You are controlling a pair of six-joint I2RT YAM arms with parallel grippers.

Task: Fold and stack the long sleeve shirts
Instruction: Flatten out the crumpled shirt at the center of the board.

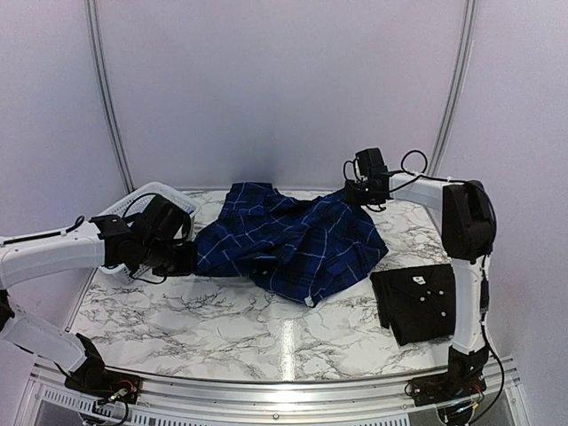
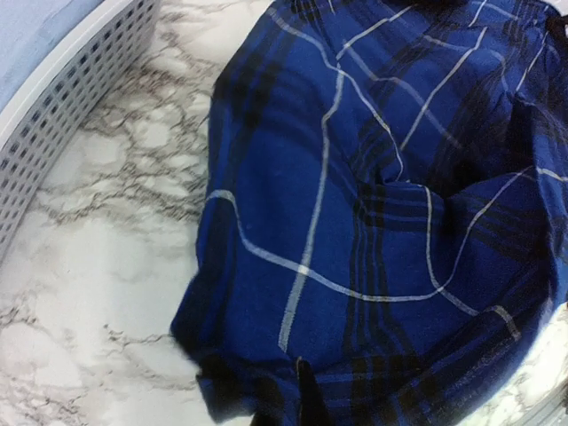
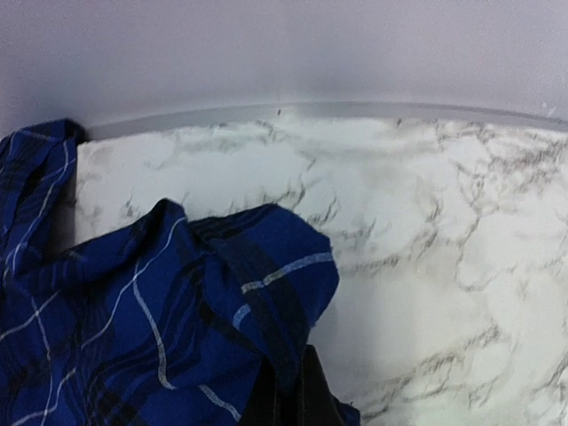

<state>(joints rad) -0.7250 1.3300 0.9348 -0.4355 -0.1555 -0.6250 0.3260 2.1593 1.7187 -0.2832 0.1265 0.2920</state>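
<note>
Bunched plaid shirt [image 1: 293,241], gripped by left hand [image 1: 192,258] and right hand [image 1: 351,194].

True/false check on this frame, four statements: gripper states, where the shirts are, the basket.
1. The left gripper and right gripper are each shut on the plaid shirt. True.
2. The black shirt lies in the white lattice basket. False: it lies folded on the marble table, beside the right arm.
3. The plaid shirt is folded flat. False: it is bunched and rumpled between the grippers.
4. The white lattice basket stands at the table's far left. True.
</note>
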